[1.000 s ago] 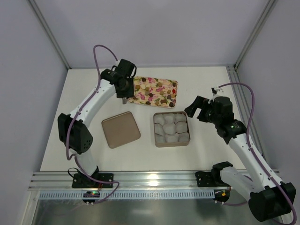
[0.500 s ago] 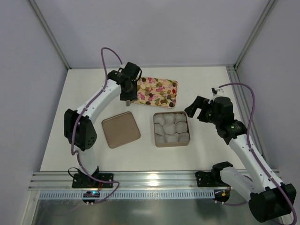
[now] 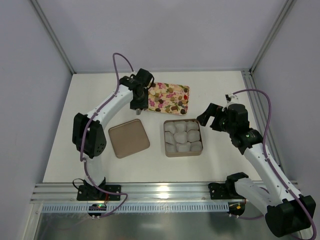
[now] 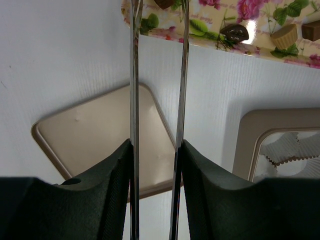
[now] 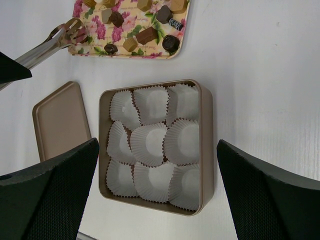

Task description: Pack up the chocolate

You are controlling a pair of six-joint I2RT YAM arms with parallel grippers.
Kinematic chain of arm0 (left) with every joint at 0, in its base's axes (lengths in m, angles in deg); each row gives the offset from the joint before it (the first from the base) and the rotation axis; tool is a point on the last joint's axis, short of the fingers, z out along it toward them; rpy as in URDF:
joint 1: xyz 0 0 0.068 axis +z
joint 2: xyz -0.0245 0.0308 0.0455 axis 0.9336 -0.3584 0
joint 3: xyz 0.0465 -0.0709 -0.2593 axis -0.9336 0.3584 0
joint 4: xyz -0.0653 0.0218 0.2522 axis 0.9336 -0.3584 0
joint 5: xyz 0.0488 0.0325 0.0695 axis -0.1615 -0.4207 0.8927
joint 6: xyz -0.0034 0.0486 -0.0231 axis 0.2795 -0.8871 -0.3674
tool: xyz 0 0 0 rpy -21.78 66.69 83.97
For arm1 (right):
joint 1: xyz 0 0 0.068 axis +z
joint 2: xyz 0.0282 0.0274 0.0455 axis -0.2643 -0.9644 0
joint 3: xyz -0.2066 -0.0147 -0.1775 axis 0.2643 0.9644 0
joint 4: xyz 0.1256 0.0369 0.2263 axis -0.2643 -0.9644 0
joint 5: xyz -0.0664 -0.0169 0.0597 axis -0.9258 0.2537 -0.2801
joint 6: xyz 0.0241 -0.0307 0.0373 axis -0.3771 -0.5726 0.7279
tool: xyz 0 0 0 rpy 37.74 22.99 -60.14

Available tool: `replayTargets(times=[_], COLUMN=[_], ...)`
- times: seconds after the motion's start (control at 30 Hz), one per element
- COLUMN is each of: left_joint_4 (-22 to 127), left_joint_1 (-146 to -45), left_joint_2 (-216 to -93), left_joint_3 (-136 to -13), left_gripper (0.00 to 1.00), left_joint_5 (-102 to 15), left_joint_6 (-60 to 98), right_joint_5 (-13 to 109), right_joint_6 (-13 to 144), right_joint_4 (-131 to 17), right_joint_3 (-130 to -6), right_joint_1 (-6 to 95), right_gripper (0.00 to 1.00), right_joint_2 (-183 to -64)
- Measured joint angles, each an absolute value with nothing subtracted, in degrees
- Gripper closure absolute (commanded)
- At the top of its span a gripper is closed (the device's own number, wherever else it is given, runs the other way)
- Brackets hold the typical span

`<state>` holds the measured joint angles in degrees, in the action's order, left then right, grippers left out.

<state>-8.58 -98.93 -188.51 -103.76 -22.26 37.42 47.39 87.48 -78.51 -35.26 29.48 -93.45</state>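
Note:
The chocolate [image 3: 167, 102], small dark brown and tan pieces, lies on a floral tray [image 3: 184, 91]. It also shows in the right wrist view [image 5: 147, 36] and the left wrist view [image 4: 234, 33]. My left gripper [image 3: 139, 97] [image 4: 156, 145] is shut on metal tongs [image 4: 134, 75]. The tong tips [image 5: 74, 30] sit slightly apart over the tray's near left corner [image 5: 95, 27]. My right gripper [image 3: 210, 116] [image 5: 157, 150] is open and empty, above a gold box [image 5: 206, 150] filled with empty white paper cups [image 5: 150, 145].
The gold box [image 3: 183, 152] stands at the table's middle. Its flat lid [image 3: 129, 138] [image 4: 100, 135] [image 5: 57, 125] lies to its left. The floral tray [image 4: 210, 27] is behind the box. Metal frame posts stand at the table's back corners.
My left arm has swung right, carrying the tongs to the floral tray's left edge. My right arm has not moved.

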Motion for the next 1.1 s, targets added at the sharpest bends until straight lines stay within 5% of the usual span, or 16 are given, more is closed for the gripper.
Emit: replayTargets(times=[0.4, 1.1], left_joint_4=[-8.58, -9.36], left_joint_1=[-99.28, -99.52], left_joint_2=[-189.97, -190.89], left_joint_3=[-103.78, -108.13], left_gripper=[0.61, 0.8], left_joint_5=[-21.89, -21.87], left_joint_6=[38.18, 36.76], right_joint_5=[47.43, 47.41], right_joint_6=[87.5, 87.5], right_joint_4=[-78.12, -77.7], right_joint_3=[-34.76, -34.71], right_joint_1=[29.48, 29.48], right_gripper=[0.0, 0.0], right_joint_2=[-93.49, -93.71])
